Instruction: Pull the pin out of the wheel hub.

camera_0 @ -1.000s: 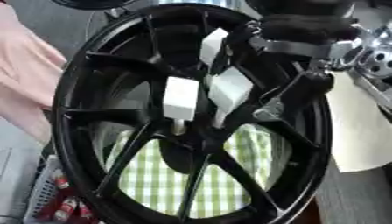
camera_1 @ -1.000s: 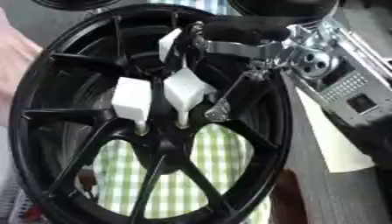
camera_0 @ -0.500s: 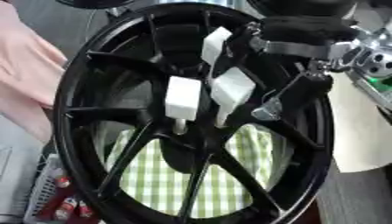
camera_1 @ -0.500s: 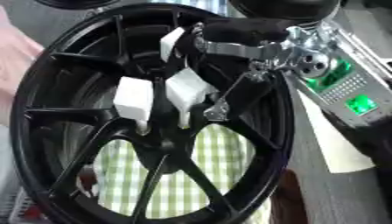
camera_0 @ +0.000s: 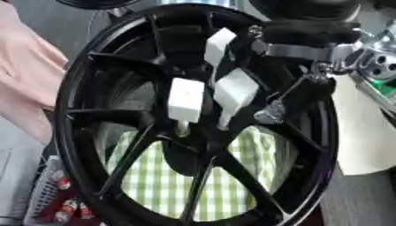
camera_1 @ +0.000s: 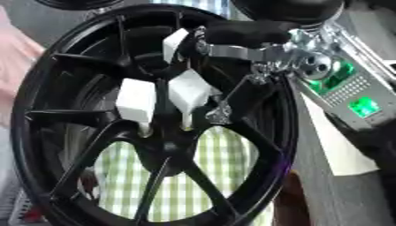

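A black spoked wheel [camera_0: 77,110] lies flat and fills both views. Just above its hub [camera_0: 193,152] sit two white blocky pieces [camera_0: 185,99] [camera_0: 236,90], each with a short pale stem pointing down into the hub. A third white piece [camera_0: 219,46] shows higher up. My right hand [camera_0: 306,90] reaches in from the top right across the wheel's face, and its black tip with a silver joint lies beside the right white piece. Whether it grips anything I cannot tell. The left hand does not show.
A green and white checked cloth [camera_0: 178,185] shows through the lower spokes. At the right are a cream sheet [camera_0: 359,132] and the grey body of my right hand, with green lights [camera_1: 348,95]. Pink fabric [camera_0: 27,88] borders the left edge, with a wire basket [camera_0: 50,198] below it.
The wheel, white pieces and right hand stay about where they were. Green lights have come up on the body of my right hand.
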`<act>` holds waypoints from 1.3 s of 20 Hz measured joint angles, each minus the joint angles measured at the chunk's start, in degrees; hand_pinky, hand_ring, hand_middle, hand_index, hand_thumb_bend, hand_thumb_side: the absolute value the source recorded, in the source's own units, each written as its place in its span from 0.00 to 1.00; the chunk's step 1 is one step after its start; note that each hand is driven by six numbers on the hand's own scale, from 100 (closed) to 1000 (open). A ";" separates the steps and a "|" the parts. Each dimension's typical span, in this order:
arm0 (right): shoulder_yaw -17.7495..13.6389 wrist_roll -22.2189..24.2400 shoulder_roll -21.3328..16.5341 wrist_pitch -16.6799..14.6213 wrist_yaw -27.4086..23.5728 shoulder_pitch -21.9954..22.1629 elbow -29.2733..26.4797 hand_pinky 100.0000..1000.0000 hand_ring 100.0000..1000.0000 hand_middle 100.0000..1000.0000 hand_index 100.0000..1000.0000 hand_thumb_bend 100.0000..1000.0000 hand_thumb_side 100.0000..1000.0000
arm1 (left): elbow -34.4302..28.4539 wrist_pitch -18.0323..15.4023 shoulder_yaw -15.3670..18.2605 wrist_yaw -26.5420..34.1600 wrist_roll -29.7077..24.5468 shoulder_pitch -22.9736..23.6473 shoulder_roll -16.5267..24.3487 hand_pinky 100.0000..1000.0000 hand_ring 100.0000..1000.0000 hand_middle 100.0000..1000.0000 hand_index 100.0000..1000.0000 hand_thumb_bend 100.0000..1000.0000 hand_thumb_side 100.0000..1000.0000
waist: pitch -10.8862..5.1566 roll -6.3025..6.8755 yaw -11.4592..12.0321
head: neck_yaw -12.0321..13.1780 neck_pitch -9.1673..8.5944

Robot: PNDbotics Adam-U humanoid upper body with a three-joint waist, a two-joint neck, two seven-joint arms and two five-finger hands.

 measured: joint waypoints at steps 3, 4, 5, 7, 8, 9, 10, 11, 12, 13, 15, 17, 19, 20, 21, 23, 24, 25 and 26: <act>0.00 0.19 0.01 0.04 -0.27 0.00 0.01 0.67 0.59 0.55 0.69 0.30 0.00 | 0.00 0.00 0.00 0.00 0.00 0.03 0.00 0.72 0.52 0.51 0.68 0.13 0.73 | 0.01 -0.02 0.03 | -0.08 0.00; 0.00 0.23 0.02 0.08 -0.47 0.00 0.02 0.67 0.59 0.55 0.69 0.30 0.00 | 0.00 0.00 0.00 0.00 0.00 0.03 0.00 0.72 0.52 0.51 0.68 0.13 0.73 | 0.02 -0.04 0.04 | -0.11 0.00; 0.00 0.25 0.04 0.12 -0.59 0.00 0.02 0.67 0.59 0.55 0.69 0.30 0.00 | 0.00 0.00 0.00 0.00 0.00 0.03 0.00 0.72 0.52 0.51 0.68 0.13 0.73 | 0.02 -0.05 0.04 | -0.14 0.00; 0.00 0.30 0.04 0.22 -0.84 0.00 0.02 0.67 0.59 0.55 0.69 0.30 0.00 | 0.00 0.01 0.00 0.00 -0.01 0.03 0.00 0.72 0.52 0.51 0.68 0.13 0.73 | 0.02 -0.08 0.04 | -0.16 0.00; 0.00 0.30 0.05 0.25 -0.94 0.00 0.02 0.67 0.59 0.55 0.69 0.30 0.00 | 0.00 0.01 0.00 0.00 -0.01 0.03 -0.01 0.72 0.52 0.51 0.68 0.13 0.73 | 0.02 -0.10 0.04 | -0.17 0.00; 0.00 0.29 0.05 0.26 -0.97 0.00 0.02 0.67 0.59 0.55 0.69 0.30 0.00 | 0.00 0.01 0.00 0.00 -0.01 0.03 -0.01 0.72 0.52 0.51 0.68 0.13 0.73 | 0.03 -0.11 0.04 | -0.18 0.00; 0.00 0.29 0.05 0.27 -0.98 0.00 0.02 0.66 0.56 0.53 0.67 0.28 0.00 | 0.00 0.01 0.00 0.00 -0.01 0.03 -0.01 0.72 0.53 0.51 0.68 0.13 0.73 | 0.03 -0.11 0.04 | -0.18 0.00; -0.01 0.23 0.06 0.33 -1.02 -0.02 0.02 0.64 0.53 0.41 0.59 0.15 0.00 | 0.00 0.01 0.00 0.00 -0.01 0.04 -0.01 0.72 0.53 0.51 0.68 0.13 0.73 | 0.03 -0.11 0.04 | -0.18 0.00; -0.01 0.15 0.14 0.41 -1.22 -0.09 0.02 0.63 0.53 0.40 0.58 0.14 0.00 | 0.00 0.01 0.00 -0.01 -0.01 0.07 -0.01 0.72 0.53 0.51 0.68 0.13 0.73 | 0.03 -0.11 0.04 | -0.18 0.00; -0.01 0.09 0.21 0.48 -1.61 -0.24 0.02 0.63 0.53 0.39 0.58 0.12 0.00 | 0.00 0.01 0.00 -0.04 -0.01 0.08 -0.01 0.72 0.53 0.51 0.68 0.13 0.73 | 0.03 -0.11 0.04 | -0.18 0.00; -0.04 -0.04 0.38 0.89 -2.72 -0.59 0.02 0.62 0.52 0.37 0.57 0.11 0.00 | 0.00 0.01 0.00 -0.08 -0.01 0.09 -0.01 0.72 0.53 0.51 0.68 0.13 0.73 | 0.03 -0.11 0.04 | -0.18 0.00; -0.06 -0.14 0.42 1.40 -3.60 -0.80 0.02 0.61 0.51 0.36 0.55 0.09 0.00 | 0.00 0.01 0.01 -0.19 -0.01 0.10 -0.01 0.72 0.53 0.51 0.68 0.13 0.74 | 0.03 -0.12 0.03 | -0.18 0.00; -0.06 -0.32 0.44 1.91 -4.40 -0.80 0.12 0.59 0.48 0.33 0.52 0.04 0.00 | 0.00 0.01 0.01 -0.27 -0.01 0.12 -0.01 0.72 0.53 0.50 0.68 0.13 0.74 | 0.03 -0.13 0.03 | -0.18 0.00; -0.06 -0.48 0.45 2.16 -4.76 -0.80 0.25 0.58 0.47 0.32 0.51 0.03 0.00 | 0.00 0.01 0.01 -0.30 -0.01 0.14 -0.01 0.72 0.53 0.50 0.68 0.13 0.74 | 0.03 -0.14 0.03 | -0.18 0.00; -0.06 -0.61 0.45 2.42 -5.13 -0.80 0.36 0.57 0.46 0.31 0.51 0.03 0.00 | 0.00 0.01 0.01 -0.32 -0.01 0.15 -0.01 0.72 0.53 0.50 0.68 0.13 0.74 | 0.03 -0.14 0.03 | -0.18 0.00; -0.06 -0.83 0.46 2.86 -5.81 -0.80 0.37 0.55 0.44 0.30 0.50 0.01 0.00 | 0.00 0.01 0.01 -0.38 -0.02 0.16 -0.01 0.72 0.53 0.50 0.68 0.13 0.74 | 0.03 -0.15 0.03 | -0.18 0.00; -0.06 -0.96 0.46 3.00 -6.09 -0.80 0.37 0.54 0.43 0.29 0.49 0.01 0.00 | 0.00 0.01 0.01 -0.43 -0.02 0.16 -0.01 0.72 0.53 0.50 0.68 0.13 0.74 | 0.03 -0.15 0.03 | -0.18 0.00; -0.06 -1.12 0.46 3.15 -6.32 -0.80 0.37 0.53 0.43 0.28 0.49 0.01 0.00 | 0.00 0.01 0.01 -0.47 -0.02 0.16 -0.01 0.72 0.53 0.50 0.68 0.13 0.74 | 0.03 -0.15 0.03 | -0.18 0.00; -0.07 -1.28 0.46 3.30 -6.52 -0.80 0.37 0.52 0.42 0.27 0.48 0.00 0.00 | 0.00 0.01 0.01 -0.49 -0.02 0.16 -0.01 0.72 0.53 0.50 0.68 0.13 0.74 | 0.02 -0.15 0.03 | -0.18 0.00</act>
